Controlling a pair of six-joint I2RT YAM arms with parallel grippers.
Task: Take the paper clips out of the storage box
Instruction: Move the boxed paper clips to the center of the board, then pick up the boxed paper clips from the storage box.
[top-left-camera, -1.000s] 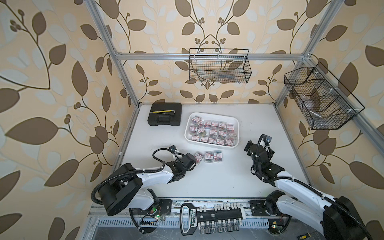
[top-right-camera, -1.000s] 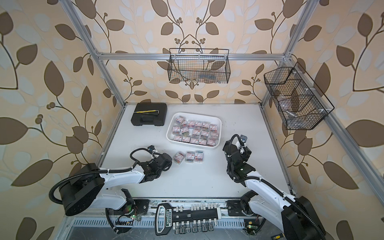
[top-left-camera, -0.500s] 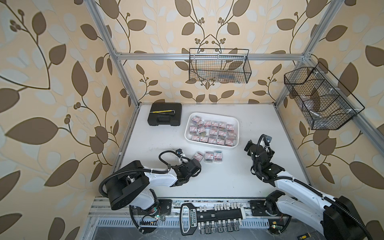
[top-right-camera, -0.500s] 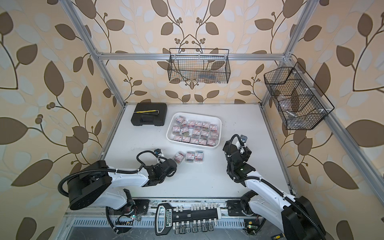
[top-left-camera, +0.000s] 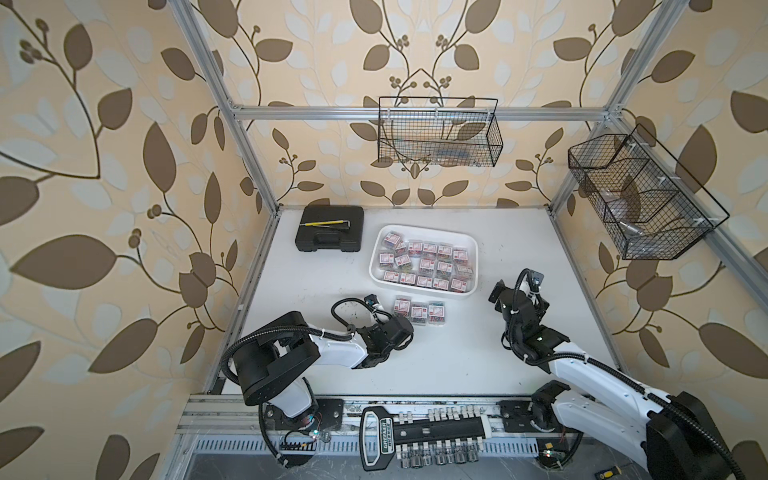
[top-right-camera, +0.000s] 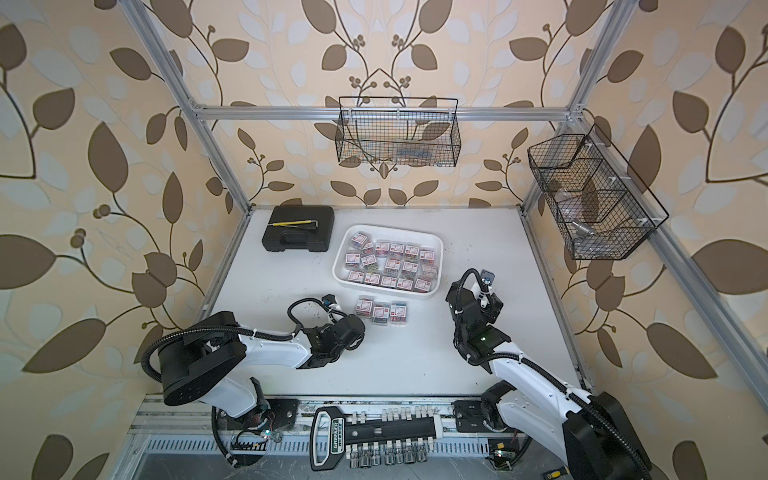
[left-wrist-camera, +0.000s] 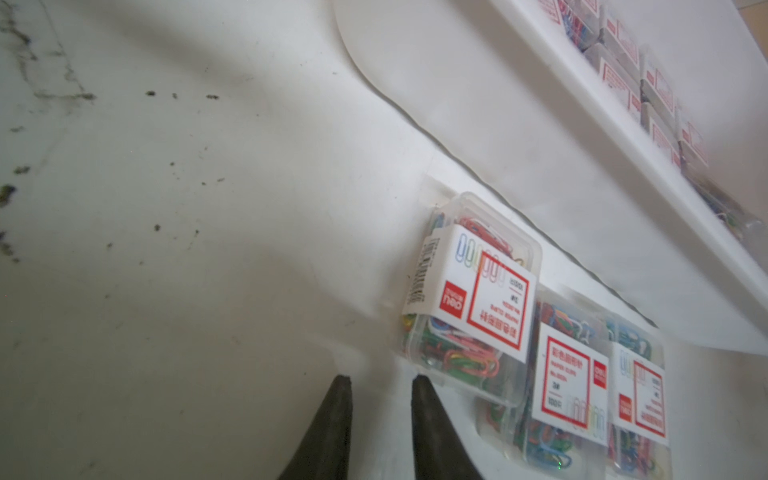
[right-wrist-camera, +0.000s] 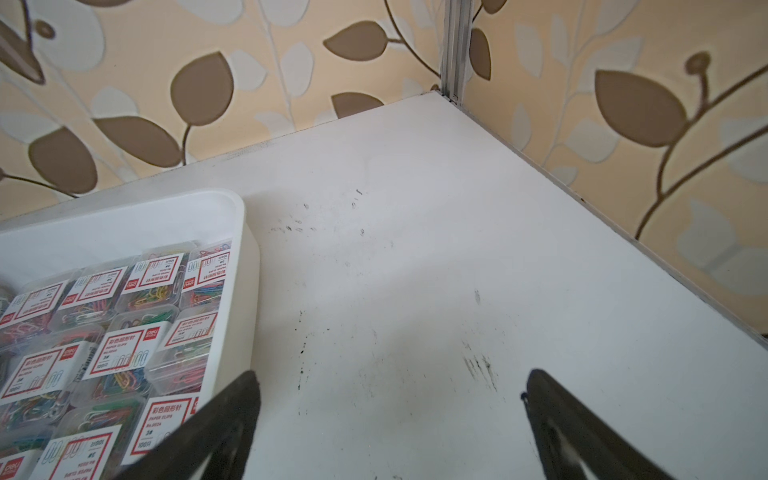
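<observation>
1. On the white table, toward the back wall, the storage box lies flat with a black case close to one side of it.
2. Most of the paper clips lie inside the storage box, packed in rows with their labels up.
3. A row of three boxes of paper clips lies outside, side by side on the table just in front of the storage box's near wall.
4. The left fingers are drawn close together with nothing between them. They are low over the table, with their tips just beside the end box of that row.
5. The right fingers are spread wide and empty above bare table, next to the storage box's corner.
</observation>
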